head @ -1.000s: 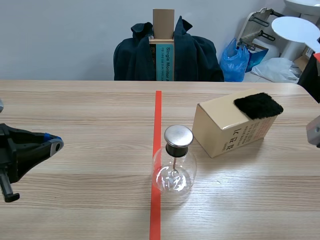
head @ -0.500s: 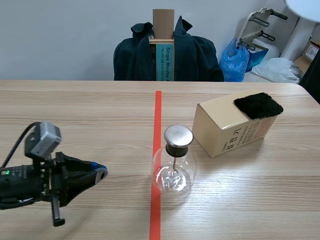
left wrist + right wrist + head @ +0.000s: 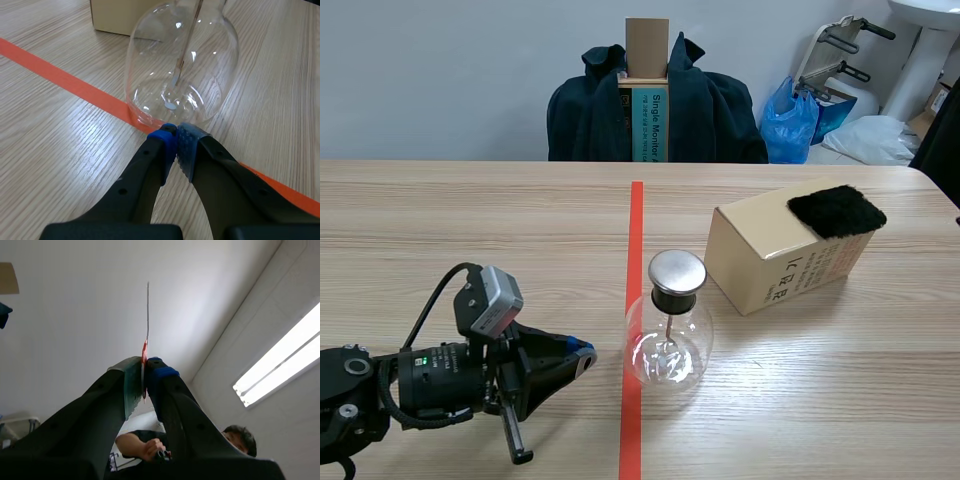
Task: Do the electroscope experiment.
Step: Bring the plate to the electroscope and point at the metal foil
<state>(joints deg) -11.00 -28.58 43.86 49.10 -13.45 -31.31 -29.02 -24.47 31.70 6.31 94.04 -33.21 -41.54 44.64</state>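
Though closed, left tool (image 3: 175, 133) at flask's (image 3: 150, 75) edge

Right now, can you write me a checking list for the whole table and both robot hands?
Surface: wooden table, with an orange-red tape line down the middle.
Job's things: glass electroscope flask with a metal cap, upright by the tape line; black fuzzy cloth lying on a cardboard box.
Clutter: nothing seen.
Grippers: left gripper low over the table, shut on nothing, tips close to the flask; right gripper pointing up at the ceiling, shut on a thin flat sheet seen edge-on.
Cables: black cable looping off the left wrist camera.
Surroundings: dark jacket on a chair, blue bag, a person in the right wrist view.
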